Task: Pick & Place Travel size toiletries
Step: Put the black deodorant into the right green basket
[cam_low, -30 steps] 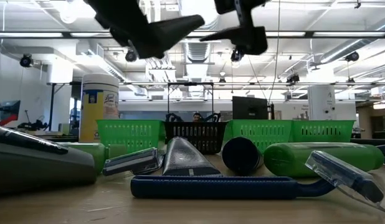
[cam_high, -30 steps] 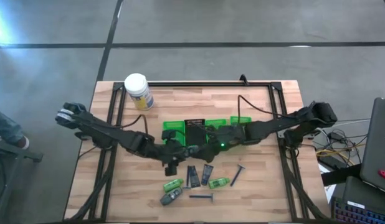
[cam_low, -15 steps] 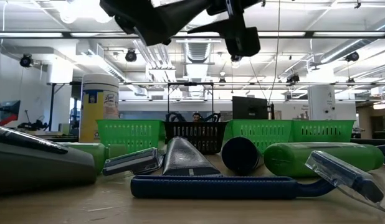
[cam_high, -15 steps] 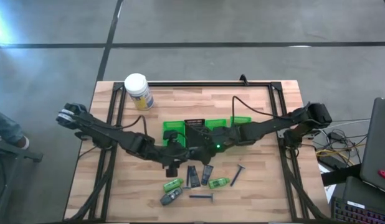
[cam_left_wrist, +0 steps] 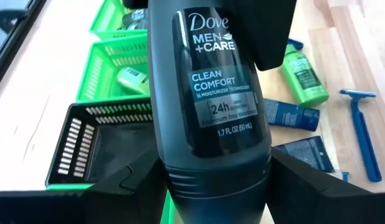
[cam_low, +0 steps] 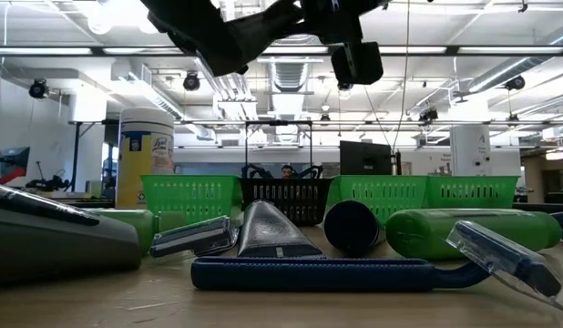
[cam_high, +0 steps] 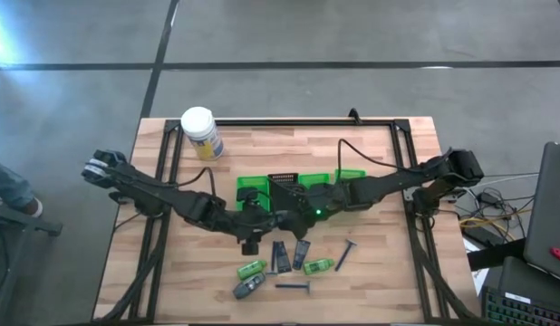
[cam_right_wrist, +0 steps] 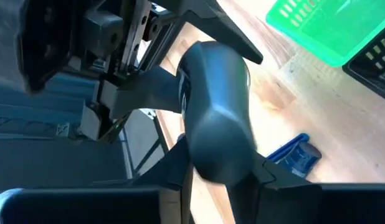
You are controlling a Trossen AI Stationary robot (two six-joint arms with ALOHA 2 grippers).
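Toiletries at the front edge of the table (cam_high: 380, 263), what lies there?
– A blue razor (cam_low: 309, 271) lies nearest, flat on the wood, with a grey tube (cam_high: 248, 288) beside it. Just behind are two green mini bottles (cam_high: 251, 269), two dark packets (cam_high: 280, 256) side by side between them, and a second razor (cam_high: 346, 254) off to the right.

And the dark Dove bottle (cam_left_wrist: 211, 93)?
– It is in the air above the table's middle, between the loose items and the tray (cam_high: 250, 186), touching neither.

Who has it?
– Both arms meet there. The left gripper (cam_left_wrist: 211, 180) clasps its lower body, a finger pressed on each side. The right gripper (cam_right_wrist: 220, 174) has its fingers closed against the same bottle from the opposite end.

What is farther back?
– The tray has green compartments, one holding a green bottle, and a black basket (cam_left_wrist: 86, 143) that looks bare inside. A white jar (cam_high: 200, 133) stands upright near the far left corner, well apart from everything else.
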